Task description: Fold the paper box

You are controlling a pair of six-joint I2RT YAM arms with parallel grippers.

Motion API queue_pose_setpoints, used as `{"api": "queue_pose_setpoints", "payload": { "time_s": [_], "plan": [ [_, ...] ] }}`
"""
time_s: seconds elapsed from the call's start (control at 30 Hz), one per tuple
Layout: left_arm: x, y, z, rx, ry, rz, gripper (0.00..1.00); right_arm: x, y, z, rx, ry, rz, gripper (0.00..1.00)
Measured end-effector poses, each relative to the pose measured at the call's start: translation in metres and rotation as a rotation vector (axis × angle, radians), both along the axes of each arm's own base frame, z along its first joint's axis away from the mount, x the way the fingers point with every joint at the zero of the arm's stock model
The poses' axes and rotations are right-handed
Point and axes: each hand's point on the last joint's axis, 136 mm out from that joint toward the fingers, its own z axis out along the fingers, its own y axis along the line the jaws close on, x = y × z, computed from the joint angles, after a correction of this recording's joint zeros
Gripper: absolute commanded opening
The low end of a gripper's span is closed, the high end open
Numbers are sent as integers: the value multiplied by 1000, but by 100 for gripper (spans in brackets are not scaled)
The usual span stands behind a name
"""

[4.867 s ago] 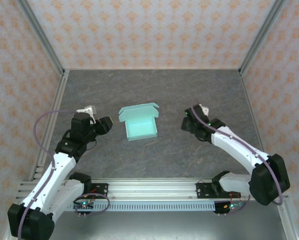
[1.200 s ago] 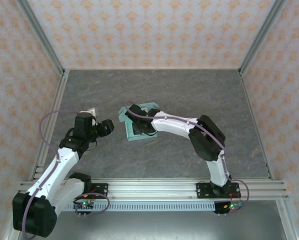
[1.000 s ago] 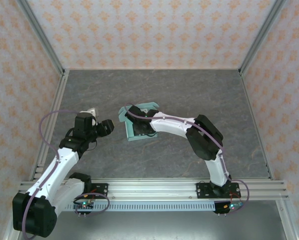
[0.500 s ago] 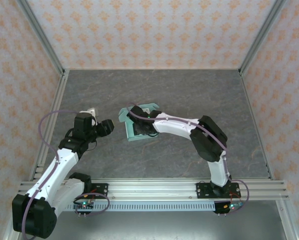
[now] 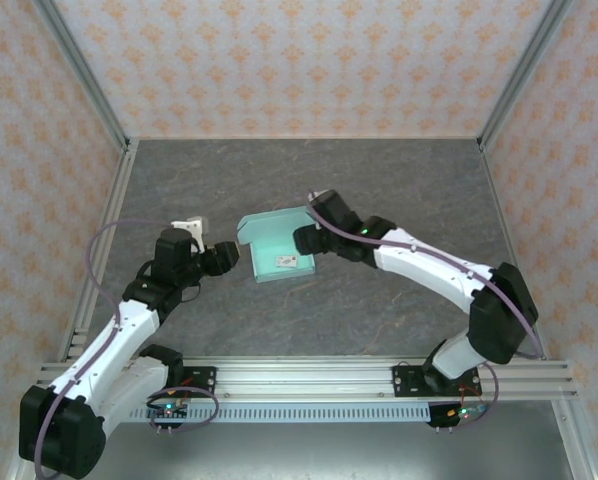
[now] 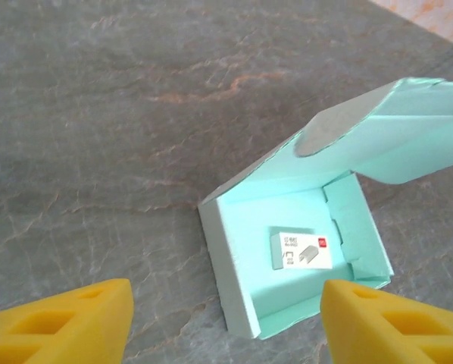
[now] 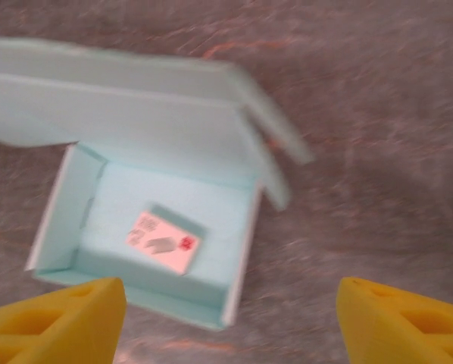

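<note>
- The paper box [image 5: 269, 258] is lying on the grey table [image 5: 399, 180], left of centre, between your two grippers.
- Its tray is sitting open side up. The hinged lid [image 5: 274, 224] is rising from the far edge and leaning partly over the tray, not closed.
- A small white label [image 5: 292, 262] with a red spot is lying flat on the tray floor, near its middle.
- Your left gripper [image 5: 226, 258] is hanging just beside the box's left wall. You cannot tell from above whether it is touching the card.
- In the left wrist view, the left gripper [image 6: 226, 303] is showing its jaws spread wide, with the yellow fingers [image 6: 60, 326] at the lower corners. The box [image 6: 245, 258] is lying ahead of them and nothing is being held.
- Your right gripper [image 5: 304, 238] is hovering at the box's far right corner, close against the lid's right end.
- In the right wrist view, the right gripper [image 7: 230, 303] is also keeping its jaws wide and empty. The box [image 7: 211, 205] is lying ahead and to the left, its near right corner reaching between the fingers, and the picture is blurred.
- In that view the label [image 7: 164, 236] is resting near the middle of the tray.
</note>
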Motion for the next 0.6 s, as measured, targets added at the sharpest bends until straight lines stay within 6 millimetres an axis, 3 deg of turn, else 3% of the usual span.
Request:
{"api": "queue_pose_setpoints", "payload": {
  "time_s": [0.23,0.6],
  "plan": [
    [7,4,-2,81,-143,-31,71,25,-32,-17,29,-8,89,74],
    [27,-8,4,194,-218,-158,75,33,-14,-4,144,-98,288,68]
  ]
}}
